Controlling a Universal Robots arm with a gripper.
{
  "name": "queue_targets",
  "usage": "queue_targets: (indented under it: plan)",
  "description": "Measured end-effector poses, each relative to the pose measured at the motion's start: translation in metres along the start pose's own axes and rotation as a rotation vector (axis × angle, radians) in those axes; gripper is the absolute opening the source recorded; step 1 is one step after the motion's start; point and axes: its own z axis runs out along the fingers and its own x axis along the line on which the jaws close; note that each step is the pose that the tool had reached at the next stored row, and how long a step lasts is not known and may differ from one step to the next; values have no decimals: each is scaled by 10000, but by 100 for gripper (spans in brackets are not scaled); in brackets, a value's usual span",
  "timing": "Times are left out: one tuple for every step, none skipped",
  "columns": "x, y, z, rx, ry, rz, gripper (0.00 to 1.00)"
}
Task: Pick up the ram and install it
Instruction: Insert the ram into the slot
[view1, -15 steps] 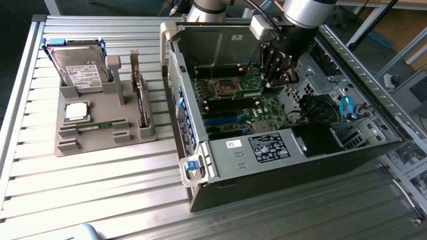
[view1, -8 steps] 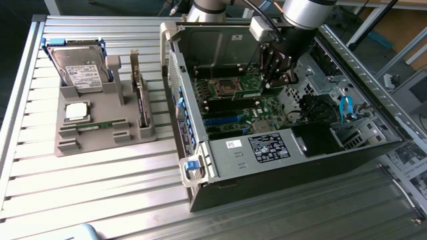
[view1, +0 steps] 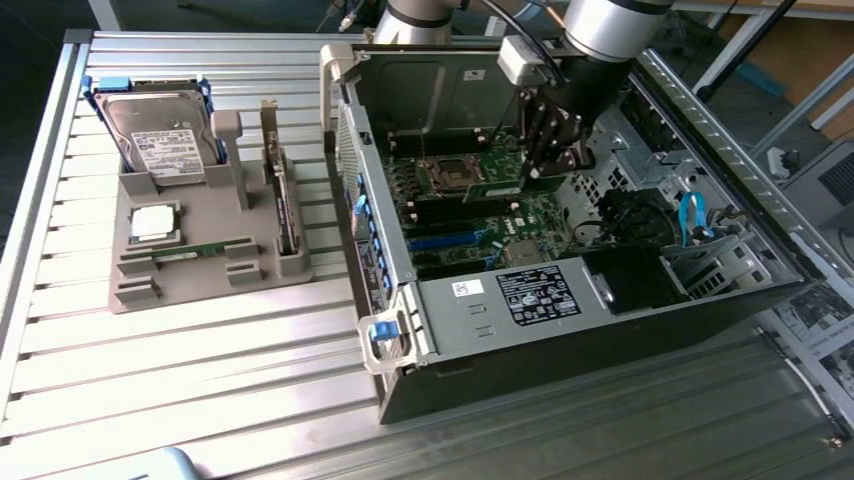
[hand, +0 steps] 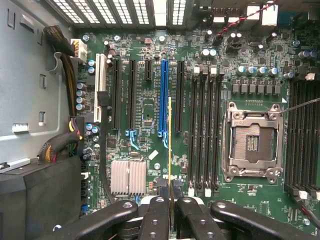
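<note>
on the slatted table (view1: 200, 400) stands the open computer case (view1: 534, 350), lying toward the table's edge at the exterior view's right. toward the opposite edge sits a grey holder (view1: 187, 285), well apart from the gripper, with a square processor chip (view1: 154, 222) in it and, farther back, a hard drive (view1: 160, 140) propped on edge.

inside the case the motherboard (hand: 150, 55) faces up. the gripper (hand: 170, 202) reaches down into the case, its black fingers (hand: 155, 220) drawn nearly together and clamped on the ram (hand: 170, 145). the ram is seen edge-on from the wrist, a thin strip running away from the fingertips. it hangs over the board between the blue slot (hand: 163, 95) and the black slot just beside it; whether it touches the board i cannot tell. beyond that lie the row of long black memory slots (hand: 205, 125) and the open processor socket (hand: 252, 142).
</note>
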Motion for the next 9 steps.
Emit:
queue_targets:
  plan:
    - [0,0,4,0,0,0,13]
    - [0,0,9,0,0,0,13]
    - [-1,-1,14,0,0,0,13]
    - [-1,-1,17,0,0,0,13]
    - [-1,-1,20,0,0,0,13]
    - [-1,-1,24,0,-1,0,13]
    - [-1,-1,27,0,0,0,13]
    - [-1,-1,30,0,0,0,13]
    - [-1,-1,34,0,-1,0,13]
